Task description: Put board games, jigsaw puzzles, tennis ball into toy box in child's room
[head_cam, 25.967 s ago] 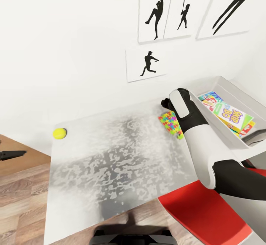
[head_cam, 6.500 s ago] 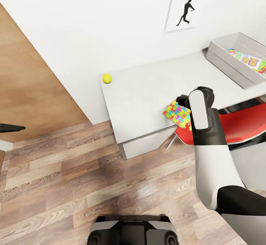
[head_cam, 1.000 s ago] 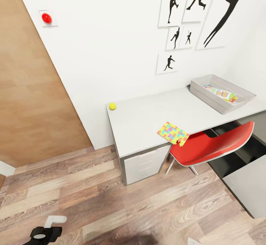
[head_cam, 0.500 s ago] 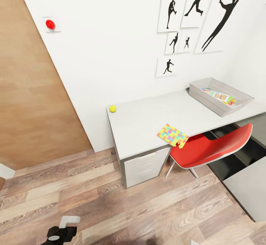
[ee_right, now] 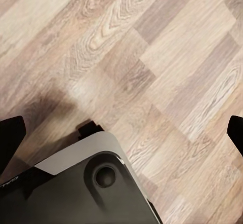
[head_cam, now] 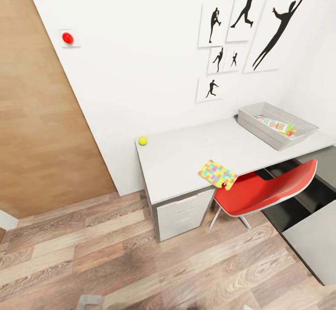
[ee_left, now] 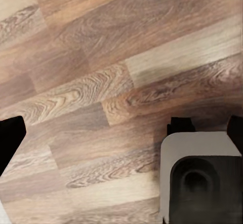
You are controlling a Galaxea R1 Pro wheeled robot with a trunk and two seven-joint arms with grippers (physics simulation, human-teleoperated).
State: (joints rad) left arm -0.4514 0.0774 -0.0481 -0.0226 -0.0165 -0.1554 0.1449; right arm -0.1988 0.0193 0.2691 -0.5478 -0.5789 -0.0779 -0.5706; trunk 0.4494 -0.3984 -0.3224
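Tennis ball (head_cam: 143, 140) sits at the far left corner of the table (head_cam: 186, 160), close to the wall; to its right a jigsaw puzzle (head_cam: 217, 174) overhangs the near edge just above the red chair (head_cam: 263, 192), and at the far right the toy box (head_cam: 276, 124) holds colourful game boxes (head_cam: 275, 125). I'm standing well back on the wood floor (head_cam: 116, 254), so I judge the job now is driving in. I'd come square to the left end of the table, clear of the chair, and stop where one arm reaches the ball. Both wrist cameras look down at floor planks with dark fingertips at the frame's sides, so the claws look spread wide and hold nothing. Whether that puzzle is one tile or two stacked I can't tell, and the box contents are too small to count
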